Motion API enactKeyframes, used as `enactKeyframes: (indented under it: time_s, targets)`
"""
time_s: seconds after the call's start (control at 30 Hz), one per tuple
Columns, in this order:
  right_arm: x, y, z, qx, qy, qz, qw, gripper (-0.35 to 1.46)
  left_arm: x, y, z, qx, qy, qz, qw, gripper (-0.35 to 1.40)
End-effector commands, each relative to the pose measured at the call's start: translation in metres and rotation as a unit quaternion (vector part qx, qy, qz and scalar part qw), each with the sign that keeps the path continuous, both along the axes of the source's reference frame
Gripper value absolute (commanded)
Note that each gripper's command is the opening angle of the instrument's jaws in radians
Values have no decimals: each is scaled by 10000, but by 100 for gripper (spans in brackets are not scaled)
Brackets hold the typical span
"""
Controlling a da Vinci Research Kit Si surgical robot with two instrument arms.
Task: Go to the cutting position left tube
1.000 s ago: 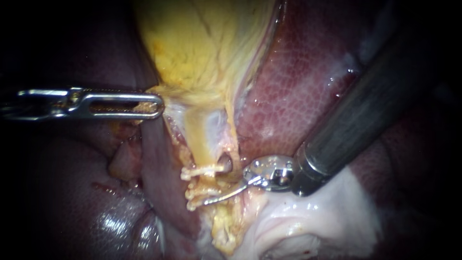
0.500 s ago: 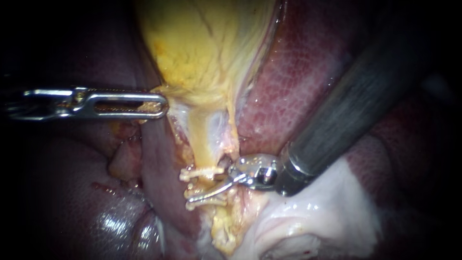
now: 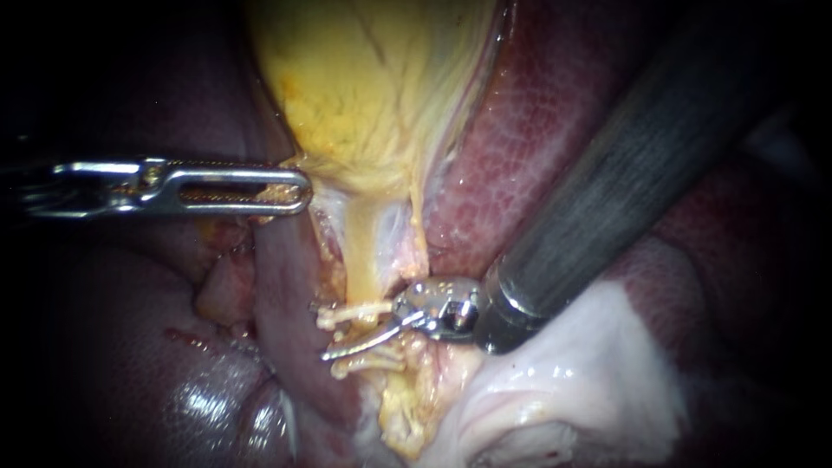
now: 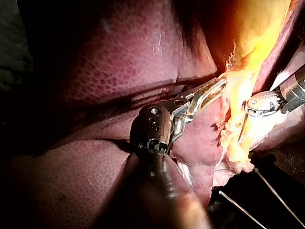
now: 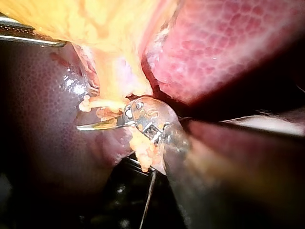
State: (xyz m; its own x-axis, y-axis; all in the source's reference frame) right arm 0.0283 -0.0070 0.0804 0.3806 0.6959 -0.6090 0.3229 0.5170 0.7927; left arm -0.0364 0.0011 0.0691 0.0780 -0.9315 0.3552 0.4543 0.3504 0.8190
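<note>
My left instrument [image 3: 276, 191] comes in level from the left, its jaws shut on the gallbladder's [image 3: 364, 95] lower left edge; its own view shows the same hold [image 4: 202, 95]. Below the yellow neck a thin tube [image 3: 371, 334] carries a pale clip [image 3: 351, 309] above and more clips [image 3: 368, 364] below. My right instrument [image 3: 360, 340] reaches in from the upper right with its jaws open. One slim blade lies across the front of the tube between the upper and lower clips, and the other is hidden behind it. The right wrist view shows that blade [image 5: 101, 125] just under the upper clip [image 5: 97, 103].
Mottled red liver [image 3: 537, 121] lies right of the gallbladder and under the dark right shaft [image 3: 624, 173]. Pale white tissue [image 3: 555, 381] sits below the right instrument's wrist. Darker liver lobes [image 3: 208, 399] fill the lower left.
My right instrument has slid left, carrying its blade further across the clipped tube. The left instrument keeps its hold and has drifted slightly right.
</note>
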Motion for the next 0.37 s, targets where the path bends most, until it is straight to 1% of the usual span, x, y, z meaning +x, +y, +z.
enactKeyframes:
  time_s: [0.03, 0.37]
  targets:
    - [0, 0, 0, 0, -3, -1, 10000, 140, 0, 0, 0, 0, 1, 0, 10000, -35]
    - [0, 0, 0, 25, -16, -2, 10000, 140, 0, 0, 0, 0, 0, 0, 10000, -35]
